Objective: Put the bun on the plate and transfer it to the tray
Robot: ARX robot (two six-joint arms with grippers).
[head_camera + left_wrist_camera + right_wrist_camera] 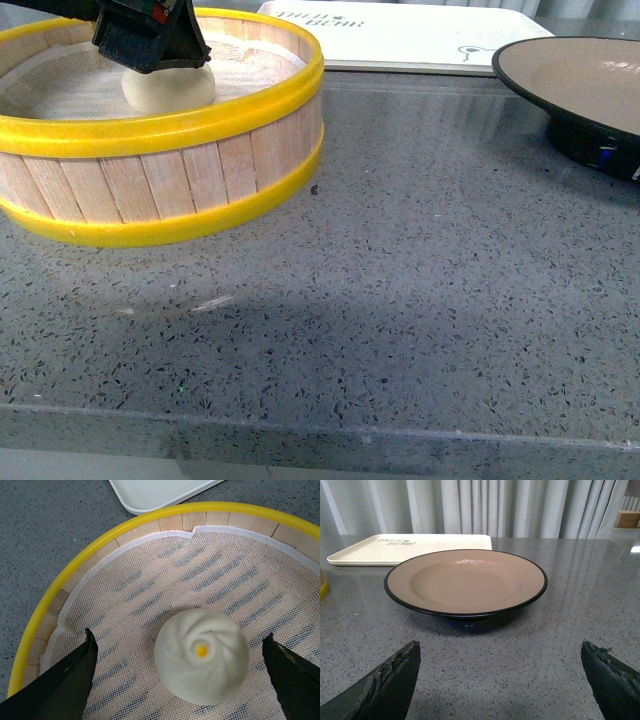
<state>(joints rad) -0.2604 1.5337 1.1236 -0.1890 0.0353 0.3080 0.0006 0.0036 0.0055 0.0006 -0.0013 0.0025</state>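
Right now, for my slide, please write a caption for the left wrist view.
Open left gripper flanks the bun, not touching it, on the mesh liner of the yellow-rimmed steamer basket.

One bun (201, 654), one plate (465, 582), one tray (395, 550) and one steamer basket (170, 180) (with a single mesh liner (150, 595) inside it).

Smooth matt bun (201, 655); wooden steamer (180, 175); glossy plate (466, 582).

Bun (201, 655): white, swirled pleats, 1 yellow dot at centre. Steamer basket (160, 180): pale wood slats, 2 yellow bands; white mesh liner (210, 570). Plate (465, 582): tan face, black rim. Tray (420, 45): white, dark lettering. Counter (400, 300): grey, speckled.
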